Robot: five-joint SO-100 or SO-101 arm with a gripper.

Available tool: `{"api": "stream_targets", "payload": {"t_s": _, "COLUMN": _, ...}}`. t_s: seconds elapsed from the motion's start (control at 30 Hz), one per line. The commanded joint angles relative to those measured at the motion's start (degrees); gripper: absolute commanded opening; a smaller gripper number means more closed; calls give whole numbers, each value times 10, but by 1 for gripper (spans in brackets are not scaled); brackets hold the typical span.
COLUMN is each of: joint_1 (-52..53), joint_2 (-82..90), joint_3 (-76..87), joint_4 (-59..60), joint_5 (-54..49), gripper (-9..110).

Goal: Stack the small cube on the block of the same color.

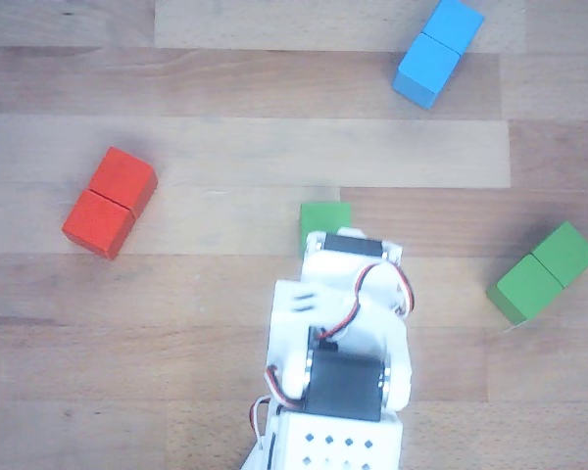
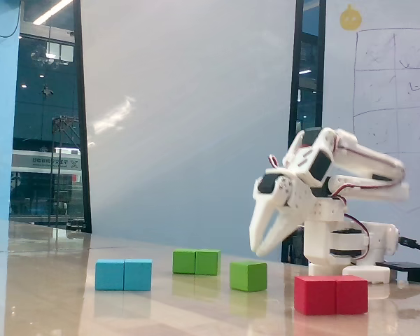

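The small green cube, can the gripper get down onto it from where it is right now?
Probably yes. In the fixed view the gripper hangs just above the small cube, which stands alone on the table, apart from the red block and green block.

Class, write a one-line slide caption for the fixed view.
White arm's gripper hangs above the small green cube, with green block, blue block and red block on the table.

The table (image 1: 206, 147) looked like pale planked wood, faintly glossy. The small cube (image 2: 248, 276) just below the jaws, the block (image 2: 196, 262) beyond them, and the red (image 2: 331, 294) and blue blocks (image 2: 123, 274) appeared matt and painted. The gripper (image 2: 256, 250) was smooth white plastic.
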Motion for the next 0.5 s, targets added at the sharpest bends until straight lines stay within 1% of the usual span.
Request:
{"api": "stream_targets", "payload": {"t_s": 0.0, "joint_1": 5, "joint_2": -177, "joint_3": -197, "joint_4": -45, "joint_5": -4, "gripper": 0}}
{"api": "stream_targets", "payload": {"t_s": 0.17, "joint_1": 4, "joint_2": -323, "joint_3": -380, "joint_4": -25, "joint_5": -4, "gripper": 0}}
{"api": "stream_targets", "payload": {"t_s": 0.27, "joint_1": 4, "joint_2": -392, "joint_3": -455, "joint_4": 3, "joint_5": -4, "gripper": 0}}
{"api": "stream_targets", "payload": {"t_s": 0.47, "joint_1": -4, "joint_2": -498, "joint_3": -504, "joint_4": 75, "joint_5": -4, "gripper": 0}}
